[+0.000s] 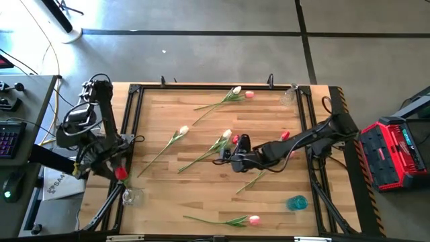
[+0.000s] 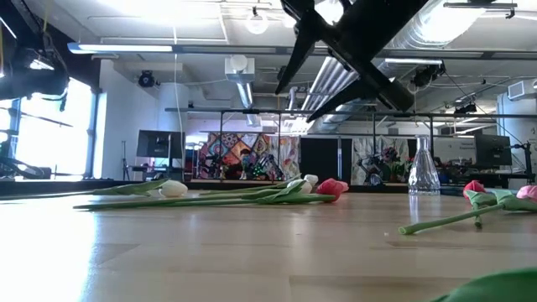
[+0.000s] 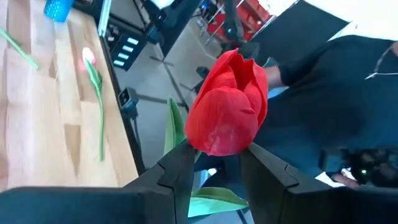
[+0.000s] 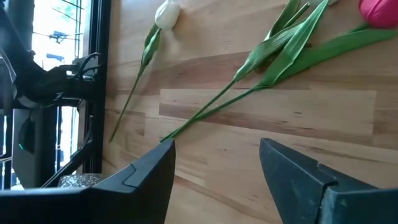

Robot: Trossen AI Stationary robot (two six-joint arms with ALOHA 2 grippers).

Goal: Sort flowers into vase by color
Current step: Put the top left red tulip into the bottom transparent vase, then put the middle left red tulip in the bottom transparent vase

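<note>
This is an open industrial workspace, a robotics lab or workshop rather than a home. Exposed ducts [image 2: 331, 80] and pipes run under a bare ceiling with strip lights, and the floor [image 1: 201, 47] is plain concrete. A wooden surface [image 1: 201, 195] sits in a black metal frame — beside it a keyboard [image 1: 8, 138], loose cables and a red equipment case [image 1: 396, 151]. Colourful murals [image 2: 243, 157] line the far wall.

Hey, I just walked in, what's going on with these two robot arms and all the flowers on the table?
The robot is sorting artificial tulips. The left end effector grips a red tulip at the table's left edge, near a clear vase. The right end effector hovers open over mid-table, above a white tulip's stem. Several more tulips lie loose on the wooden table, with a blue vase near the right side.
</note>
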